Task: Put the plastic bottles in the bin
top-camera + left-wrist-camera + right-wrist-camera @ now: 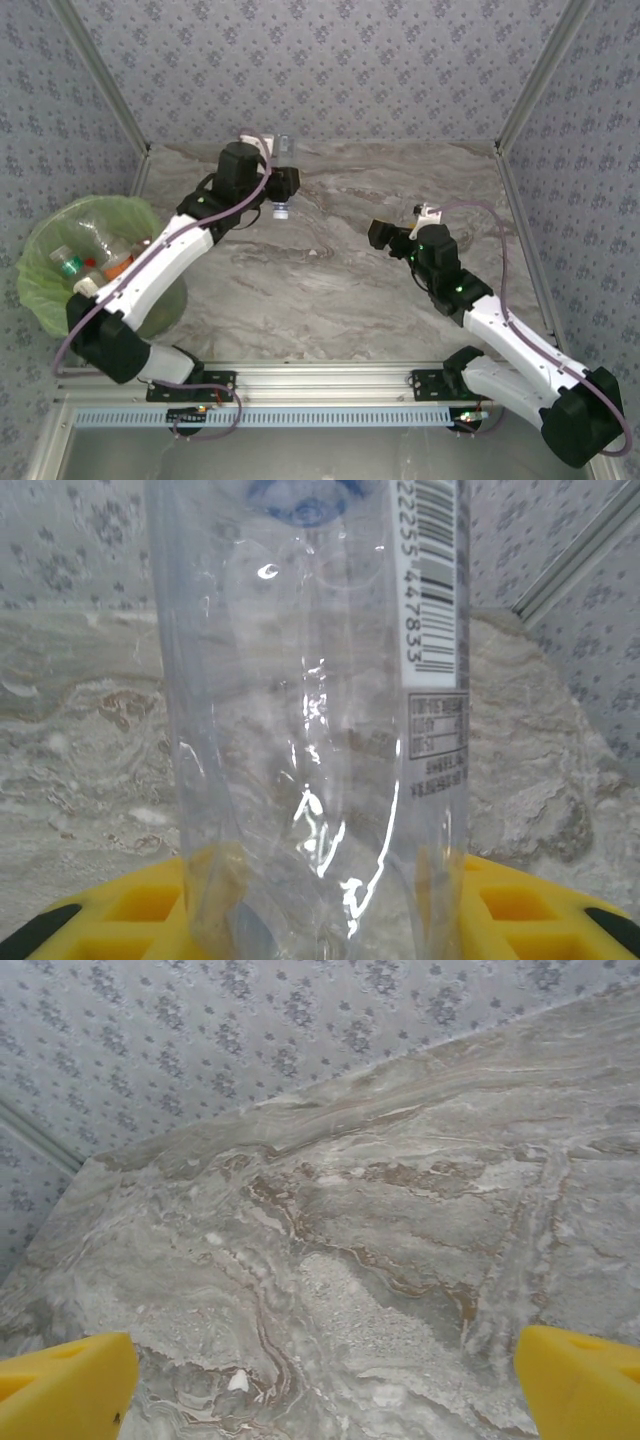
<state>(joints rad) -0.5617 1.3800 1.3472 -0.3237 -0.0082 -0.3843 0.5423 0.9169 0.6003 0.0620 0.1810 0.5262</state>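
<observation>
Right up against the left wrist lens, a clear bottle (310, 730) is seen, with a barcode label down its right side and a bit of blue at the top. It's clamped between the yellow fingers (120, 915) of the left gripper (283, 185), with the jaws drawn in narrow against its sides.

Ok, now left to right from the top camera. Far left, beside the table's edge, the bin (35, 285) is found, lined with a pale green bag. A handful of bottles (85, 265) can be made out inside it, red and orange bits showing. Next, the left arm is stretched past the bin's right side toward the back of the marble table (330, 280). The held bottle is up there near the back wall, left of centre, cap end pointed toward the bases. Over on the right, the right gripper (385, 235) is held above bare marble, well apart from that bottle, jaws spread wide with nothing between them.
</observation>
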